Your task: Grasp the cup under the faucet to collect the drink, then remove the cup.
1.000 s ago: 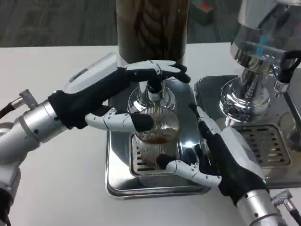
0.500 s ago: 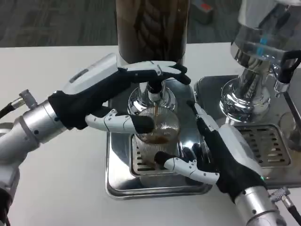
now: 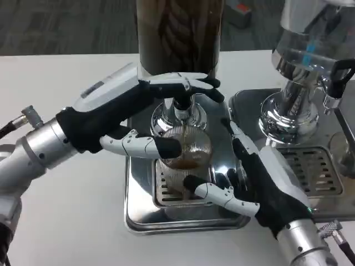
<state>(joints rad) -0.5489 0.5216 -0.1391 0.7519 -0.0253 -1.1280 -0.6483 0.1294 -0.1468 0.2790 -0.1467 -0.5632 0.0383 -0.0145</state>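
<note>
cup (image 3: 186,160) under faucet (image 3: 182,105) on drip tray (image 3: 138,213), brown drink inside, right hand (image 3: 252,185) open beside cup at 4 o'clock, left hand (image 3: 150,111) fingers pressing faucet lever

Faucet (image 3: 182,108) lever hidden under left hand (image 3: 119,111) fingers; cup (image 3: 186,160) base behind right hand (image 3: 260,183) thumb.

Cup (image 3: 186,158) on drip tray (image 3: 138,213) under faucet (image 3: 182,108); left hand (image 3: 141,119) at nine o'clock, right hand (image 3: 252,185) at four.
</note>
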